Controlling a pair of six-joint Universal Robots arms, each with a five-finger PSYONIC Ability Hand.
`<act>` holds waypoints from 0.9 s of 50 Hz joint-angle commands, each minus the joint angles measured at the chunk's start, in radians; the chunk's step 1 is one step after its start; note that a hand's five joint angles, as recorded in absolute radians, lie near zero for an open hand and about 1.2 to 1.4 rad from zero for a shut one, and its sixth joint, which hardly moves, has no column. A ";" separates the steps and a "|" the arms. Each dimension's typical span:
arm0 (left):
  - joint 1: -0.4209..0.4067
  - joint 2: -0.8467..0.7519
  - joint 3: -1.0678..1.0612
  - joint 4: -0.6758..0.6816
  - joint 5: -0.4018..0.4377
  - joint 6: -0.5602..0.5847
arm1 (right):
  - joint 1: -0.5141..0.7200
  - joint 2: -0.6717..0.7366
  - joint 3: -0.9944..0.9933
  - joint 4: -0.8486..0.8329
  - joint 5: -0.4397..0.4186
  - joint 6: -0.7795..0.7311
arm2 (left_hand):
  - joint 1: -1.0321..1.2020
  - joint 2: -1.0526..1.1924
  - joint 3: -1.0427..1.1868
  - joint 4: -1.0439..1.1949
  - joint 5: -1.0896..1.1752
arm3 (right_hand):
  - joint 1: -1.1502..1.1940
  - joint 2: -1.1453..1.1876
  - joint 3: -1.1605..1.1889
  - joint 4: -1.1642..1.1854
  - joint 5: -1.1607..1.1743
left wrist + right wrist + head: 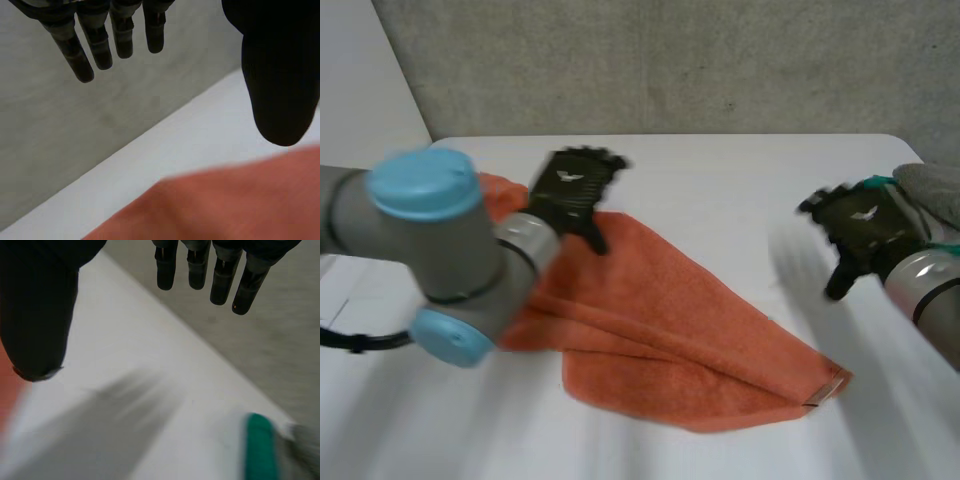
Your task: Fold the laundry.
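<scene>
Currently, I observe the left hand (572,188) over the far edge of 1 orange towel (660,320), fingers straight, thumb apart, gripping nothing. The towel lies loosely folded on the white table (720,180). The right hand (860,225) hangs over bare table beside the towel, fingers extended, empty.

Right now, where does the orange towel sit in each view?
Head view: orange towel mid-table, left hand at its far edge.
Left wrist view: towel just past the open hand's thumb tip.
Right wrist view: a sliver beside the right hand's thumb.
Shared landmark: the white table.
</scene>
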 commanded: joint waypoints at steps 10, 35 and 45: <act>0.403 -0.063 -0.024 -0.218 0.234 0.334 | 0.203 0.027 0.037 0.211 -0.080 0.154 | 0.011 0.005 0.000 0.005 0.011 | -0.029 -0.049 -0.039 -0.059 -0.066; 0.420 -0.083 -0.075 -0.226 0.276 0.324 | 0.206 0.185 0.045 0.036 0.059 0.111 | 0.043 0.037 0.032 0.038 0.043 | 1.027 1.007 1.017 0.997 0.990; 0.432 -0.048 -0.095 -0.226 0.276 0.324 | 0.204 0.156 0.056 0.093 0.061 0.128 | 0.046 0.040 0.035 0.041 0.046 | 0.295 0.275 0.285 0.265 0.258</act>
